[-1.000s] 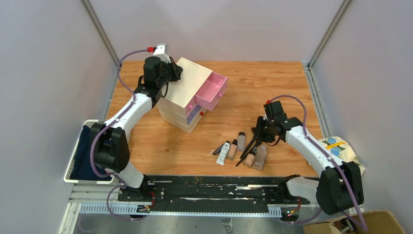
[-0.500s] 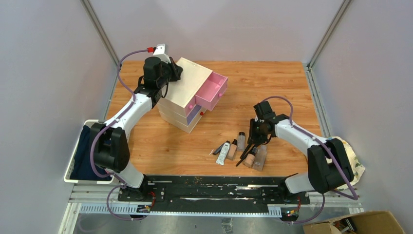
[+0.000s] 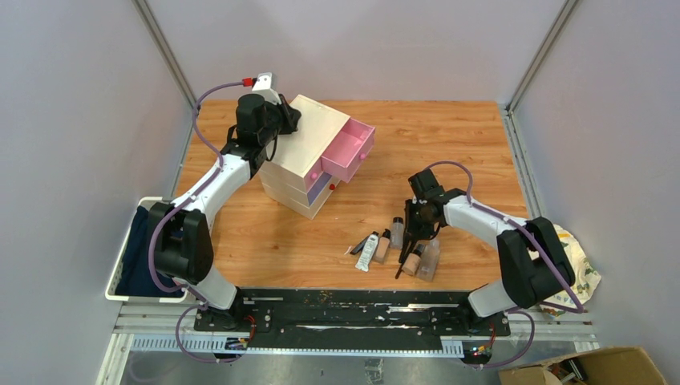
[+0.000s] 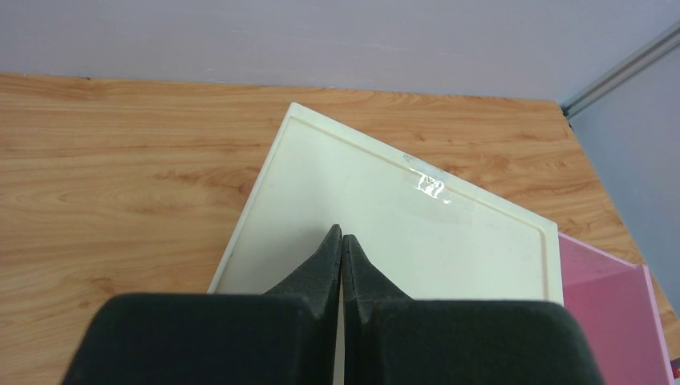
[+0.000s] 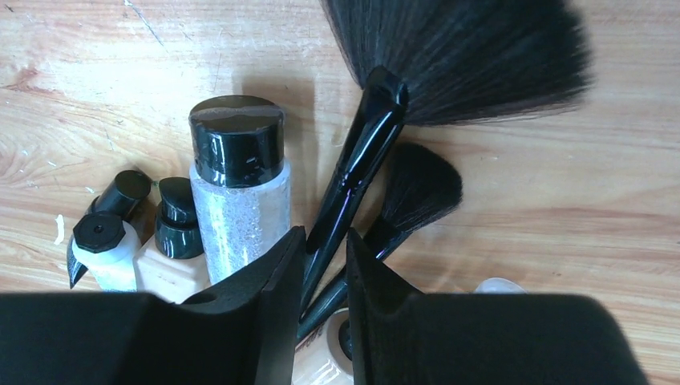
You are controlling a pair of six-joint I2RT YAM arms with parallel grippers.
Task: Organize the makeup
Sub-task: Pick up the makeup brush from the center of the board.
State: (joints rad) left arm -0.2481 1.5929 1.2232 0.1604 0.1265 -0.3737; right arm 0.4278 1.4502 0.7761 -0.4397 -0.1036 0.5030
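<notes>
The makeup lies in a cluster near the table's front: a white squeeze tube, beige bottles, a clear glitter bottle and black-handled brushes. My right gripper is down over the cluster. In the right wrist view its fingers are closed narrowly on the large brush's handle, with the smaller brush just beside it and the glitter bottle to the left. My left gripper is shut and empty, its tips on top of the cream box.
The cream drawer box stands at the back left with its pink top drawer pulled open and a purple drawer shut. A white bin with dark cloth sits at the left edge. A patterned cloth lies at the right edge.
My right arm has moved left and down onto the makeup cluster. The large brush now lies more upright in the top view. The left arm has not moved.
</notes>
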